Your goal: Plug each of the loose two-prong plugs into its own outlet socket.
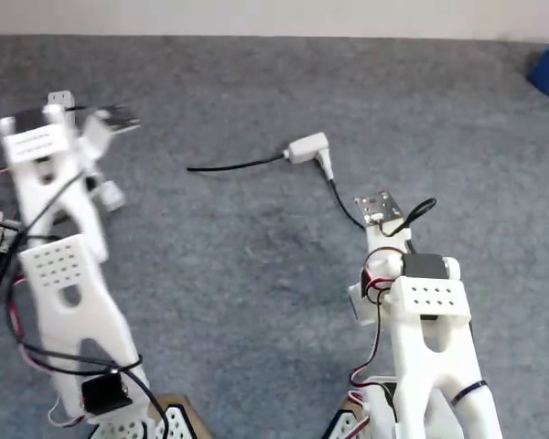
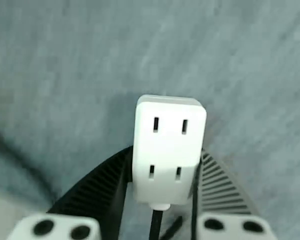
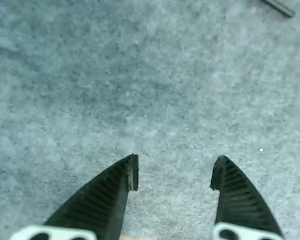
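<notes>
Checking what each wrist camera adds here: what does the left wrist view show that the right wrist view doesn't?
Left wrist view: a white outlet block with two pairs of slots, all unfilled. It is clamped in the left gripper, and a black cord leaves its base.

Right wrist view: the right gripper, open with nothing between its fingers, and a short stretch of dark cable lying farther off.

Both: black ribbed fingers over the same grey carpeted surface.
</notes>
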Robot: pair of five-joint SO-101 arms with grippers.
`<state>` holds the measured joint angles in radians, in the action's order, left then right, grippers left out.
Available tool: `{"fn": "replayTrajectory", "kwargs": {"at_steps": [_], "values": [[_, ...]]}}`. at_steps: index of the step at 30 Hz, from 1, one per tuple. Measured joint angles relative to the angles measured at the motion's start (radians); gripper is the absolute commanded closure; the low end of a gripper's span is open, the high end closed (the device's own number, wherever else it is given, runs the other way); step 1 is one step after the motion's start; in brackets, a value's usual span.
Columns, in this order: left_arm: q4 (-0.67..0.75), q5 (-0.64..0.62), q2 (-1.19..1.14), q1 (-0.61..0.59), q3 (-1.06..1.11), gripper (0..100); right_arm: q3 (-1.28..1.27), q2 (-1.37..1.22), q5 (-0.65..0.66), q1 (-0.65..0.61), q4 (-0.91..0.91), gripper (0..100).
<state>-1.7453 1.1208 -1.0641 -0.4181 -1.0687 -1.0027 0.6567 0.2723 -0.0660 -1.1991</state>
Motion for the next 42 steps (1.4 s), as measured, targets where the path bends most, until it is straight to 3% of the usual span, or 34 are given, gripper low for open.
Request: {"fn": "replayTrajectory", "kwargs": {"at_steps": [6,11,20,24,28,36,42], "values": [[-0.002,-0.121,0.041,0.195,0.121,93,0.0,0.0,0.0,0.103,0.0,76.0],[-0.002,-0.193,0.16,0.33,0.313,93,0.0,0.0,0.0,0.118,0.003,76.0],[0.011,-0.221,0.755,0.531,0.841,93,0.0,0.0,0.0,0.12,0.003,76.0],[0.178,-0.287,0.988,0.695,1.169,93,0.0,0.0,0.0,0.124,0.003,76.0],[0.331,-0.328,1.054,0.836,1.421,92,0.0,0.0,-0.014,0.181,0.003,76.0],[0.423,-0.371,1.059,0.988,1.473,92,0.0,0.0,-0.034,0.342,0.026,76.0],[0.48,-0.371,1.042,1.002,1.478,92,0.0,0.0,-0.04,0.361,0.029,76.0]]}}
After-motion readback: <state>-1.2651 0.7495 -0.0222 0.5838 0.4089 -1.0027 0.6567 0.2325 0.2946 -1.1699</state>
